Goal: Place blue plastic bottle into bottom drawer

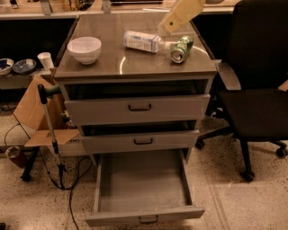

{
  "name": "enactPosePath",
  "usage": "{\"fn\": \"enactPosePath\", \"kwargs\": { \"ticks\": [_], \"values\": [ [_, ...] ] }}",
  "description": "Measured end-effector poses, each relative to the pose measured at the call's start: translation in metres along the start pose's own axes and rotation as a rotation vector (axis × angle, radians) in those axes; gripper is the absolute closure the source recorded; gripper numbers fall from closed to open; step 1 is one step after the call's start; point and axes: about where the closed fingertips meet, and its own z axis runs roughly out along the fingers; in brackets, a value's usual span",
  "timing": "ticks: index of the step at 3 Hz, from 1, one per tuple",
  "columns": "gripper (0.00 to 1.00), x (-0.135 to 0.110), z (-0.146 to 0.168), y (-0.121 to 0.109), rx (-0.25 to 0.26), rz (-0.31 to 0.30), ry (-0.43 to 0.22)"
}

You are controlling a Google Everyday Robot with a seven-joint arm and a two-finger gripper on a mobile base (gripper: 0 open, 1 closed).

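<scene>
The blue plastic bottle [143, 41] lies on its side on top of the grey cabinet [135, 65], its neck pointing right toward a green drink can [181, 48]. My gripper [165, 28] is at the low end of the cream arm [182, 13], which comes in from the top edge. It hangs high above the bottle's neck, between bottle and can. The bottom drawer [144, 182] is pulled wide open and holds nothing. The two drawers above it are open a little.
A white bowl [84, 48] stands at the left of the cabinet top. A black office chair [256, 94] stands close on the right. A cardboard box [33, 112], a green-handled stick [50, 123] and cables are on the floor at the left.
</scene>
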Motion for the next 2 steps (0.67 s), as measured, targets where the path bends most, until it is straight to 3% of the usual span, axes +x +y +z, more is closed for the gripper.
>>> {"fn": "enactPosePath", "kwargs": {
  "ticks": [1,2],
  "values": [
    [0.0,-0.004,0.03,-0.009,0.0,-0.014,-0.027],
    [0.0,0.009,0.089,-0.034,0.039,0.063,-0.018]
  ]
}}
